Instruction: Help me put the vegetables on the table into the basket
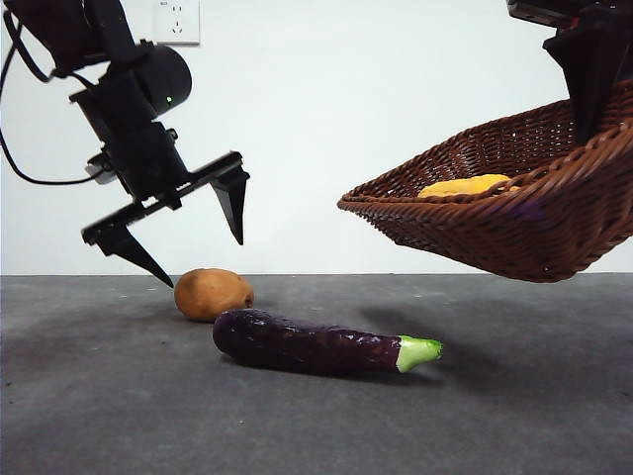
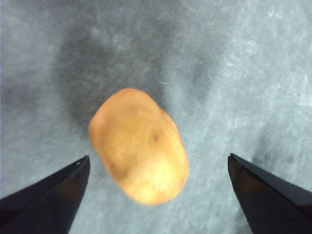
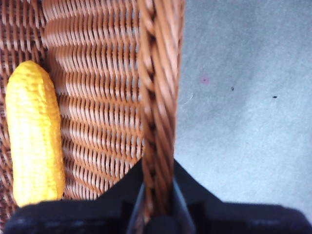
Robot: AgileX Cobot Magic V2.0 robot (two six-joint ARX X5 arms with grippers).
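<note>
One eggplant (image 1: pixel 315 343) and one potato (image 1: pixel 213 293) lie under the wide-open left hand (image 1: pixel 203 259); right hand (image 1: pixel 594 94) clamps the one-corn (image 1: pixel 463 185) basket (image 1: pixel 514 213).

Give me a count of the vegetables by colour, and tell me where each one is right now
Yellow: 1, corn cob, lying in the basket.
Purple: 1, eggplant, on the table.
Brown: 1, potato, on the table.
Total: 3 vegetables.
</note>
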